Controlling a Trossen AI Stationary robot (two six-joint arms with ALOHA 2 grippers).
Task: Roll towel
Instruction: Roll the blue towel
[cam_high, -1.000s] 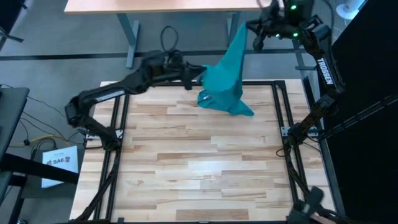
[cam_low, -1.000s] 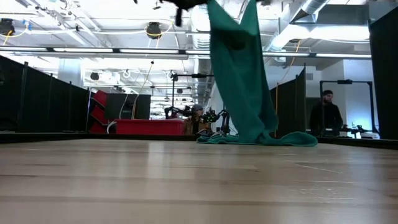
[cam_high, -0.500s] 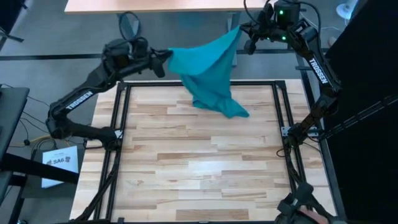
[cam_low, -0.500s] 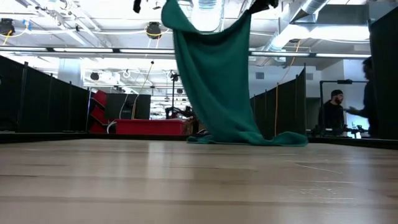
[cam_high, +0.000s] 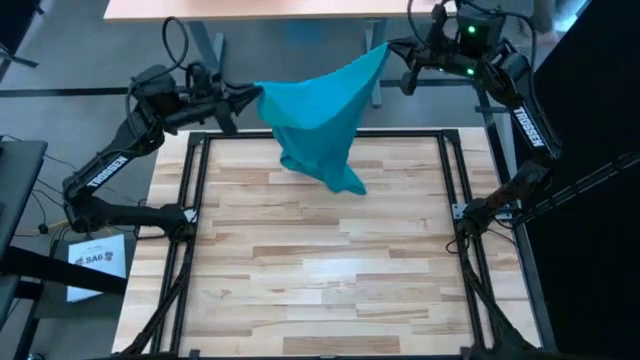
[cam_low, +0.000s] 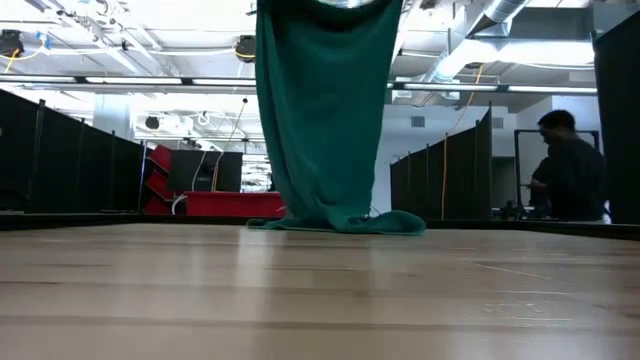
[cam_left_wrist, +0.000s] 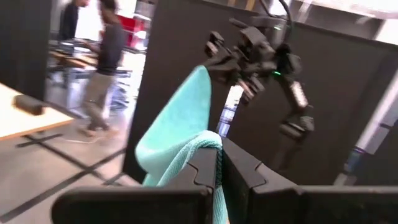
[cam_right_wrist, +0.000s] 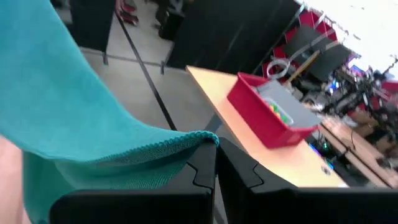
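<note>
The soft teal towel hung in the upper middle of the high view, stretched between both arms, its thin fabric draping in folds with the lower edge bunched on the pale wooden desk. The left end effector and right end effector each pinched a towel corner, fingers closed.

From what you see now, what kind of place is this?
Probably a robotics lab or workshop: black partition screens divide a big hall, a person works at a bench behind, and a red bin of parts sits on a nearby desk.
</note>
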